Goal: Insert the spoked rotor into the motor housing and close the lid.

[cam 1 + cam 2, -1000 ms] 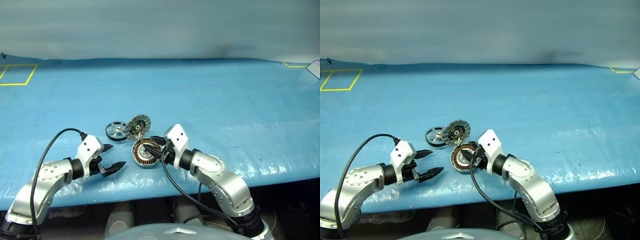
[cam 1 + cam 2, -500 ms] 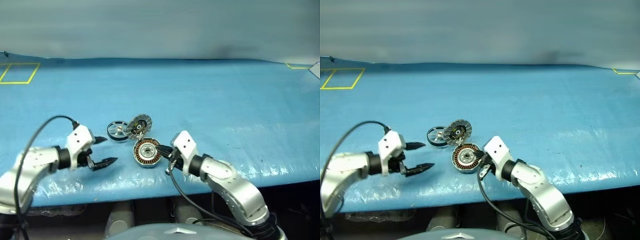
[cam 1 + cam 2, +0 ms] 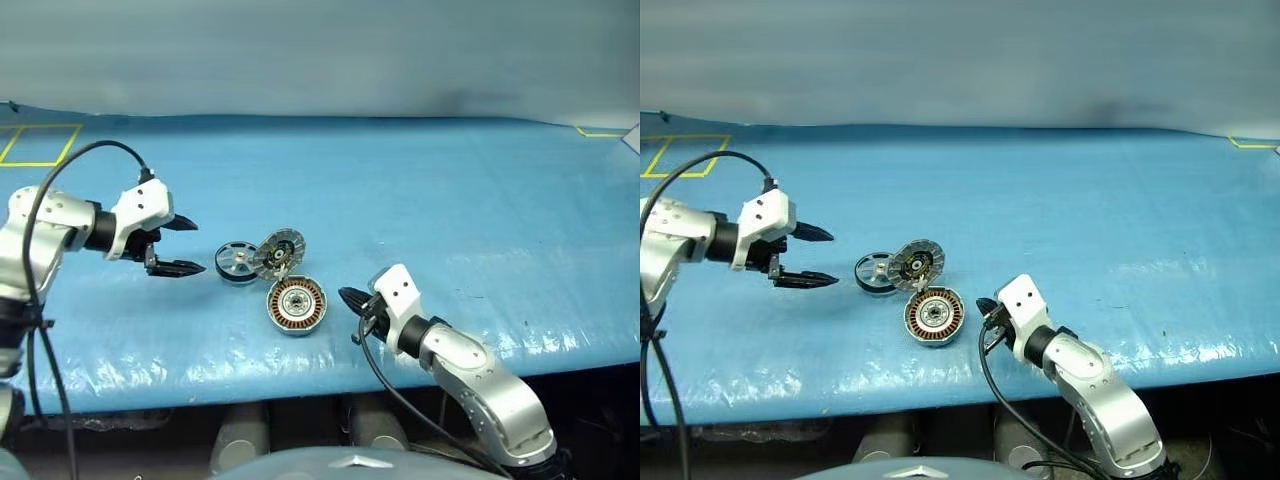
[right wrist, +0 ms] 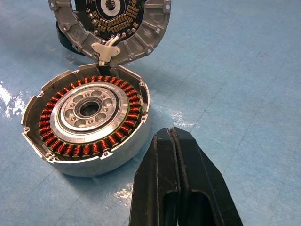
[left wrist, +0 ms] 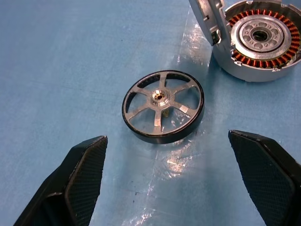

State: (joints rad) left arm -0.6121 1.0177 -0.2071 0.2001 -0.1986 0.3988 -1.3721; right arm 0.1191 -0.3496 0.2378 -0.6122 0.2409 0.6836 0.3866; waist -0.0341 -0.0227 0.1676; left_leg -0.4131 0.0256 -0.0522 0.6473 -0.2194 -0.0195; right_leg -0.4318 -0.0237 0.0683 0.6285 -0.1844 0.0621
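The spoked rotor (image 3: pixel 236 262), black-rimmed with silver spokes, lies flat on the blue table. Just right of it the lid (image 3: pixel 277 252) stands tilted up on its hinge, inner face showing. Below the lid sits the motor housing (image 3: pixel 296 305), open, with copper windings around a silver bearing (image 4: pixel 87 110). My left gripper (image 3: pixel 198 246) hovers open a little left of the rotor, pointing at it, with nothing between its fingers (image 5: pixel 80 183). My right gripper (image 3: pixel 347 296) is shut and holds nothing, its tip just right of the housing and apart from it.
The blue sheet (image 3: pixel 450 200) covers the whole table, and its front edge (image 3: pixel 300 385) runs close below the housing. Yellow tape outlines (image 3: pixel 40 145) mark the far left corner. A black cable (image 3: pixel 60 170) loops over my left arm.
My left gripper, still open, rose from near the front edge and moved up and away to beside the rotor. My right gripper shut and drew back right, off the housing.
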